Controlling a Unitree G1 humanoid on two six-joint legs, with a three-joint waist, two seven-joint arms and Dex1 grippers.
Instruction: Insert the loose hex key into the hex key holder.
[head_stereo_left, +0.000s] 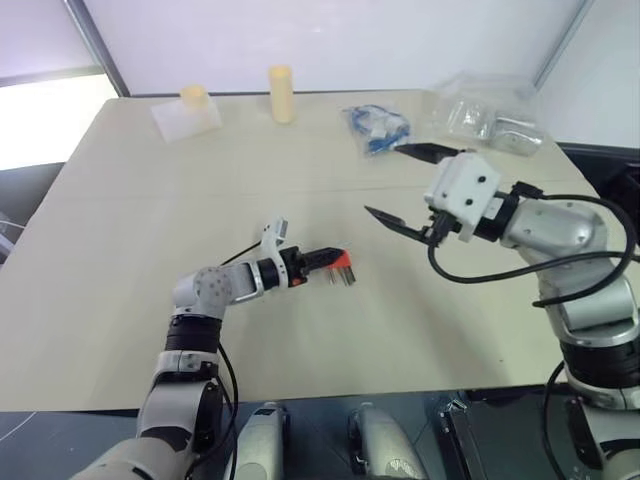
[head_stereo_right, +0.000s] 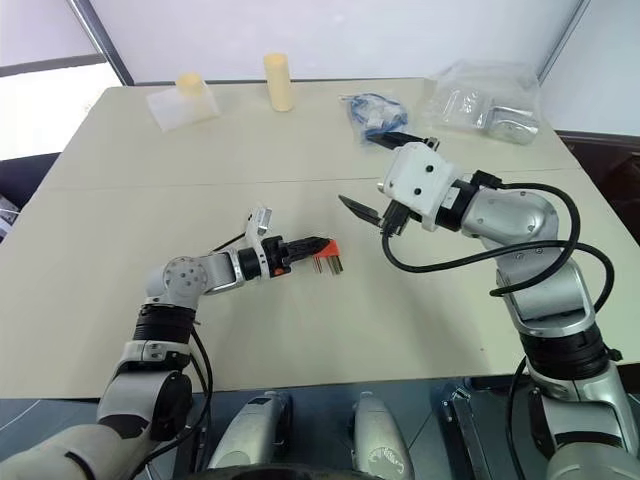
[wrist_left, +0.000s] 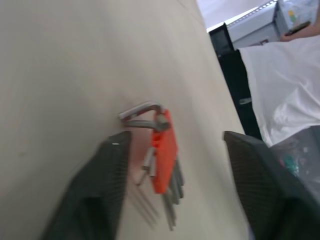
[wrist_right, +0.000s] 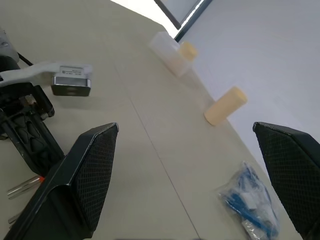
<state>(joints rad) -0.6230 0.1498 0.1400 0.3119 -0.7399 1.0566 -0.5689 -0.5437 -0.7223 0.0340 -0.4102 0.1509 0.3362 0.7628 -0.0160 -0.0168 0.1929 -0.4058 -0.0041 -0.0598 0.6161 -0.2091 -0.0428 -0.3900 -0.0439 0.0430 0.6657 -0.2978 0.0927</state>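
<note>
The hex key holder (wrist_left: 164, 151) lies flat on the table (head_stereo_left: 140, 250), between the spread fingers (wrist_left: 102, 190) of the left gripper (head_stereo_left: 325, 262). These fingers stand wide, one to each side of the red block, apart from it; nothing is gripped. The left arm lies low over the table, so the holder rests on the surface and is not carried.

The right gripper (head_stereo_left: 405, 185) hangs above the table, to the right of the holder and well apart from it, its fingers (wrist_right: 90, 175) wide and empty. Judged from this, it is placed as a waiting or assisting hand.

The loose hex key cannot be told with certainty. In the left wrist view a bent metal rod (wrist_left: 142, 112) sits at the upper end of the holder, touching it; whether it is the loose key, already seated, or one of the set cannot be decided.

Other items stand at the far side of the table: a yellow cylinder (head_stereo_left: 282, 93), a clear box (head_stereo_left: 187, 113) with a yellow piece on it, a blue packet (head_stereo_left: 376, 128) and clear plastic bags (head_stereo_left: 485, 115). All are well apart from the holder. Nothing obstructs either gripper's path to it.
</note>
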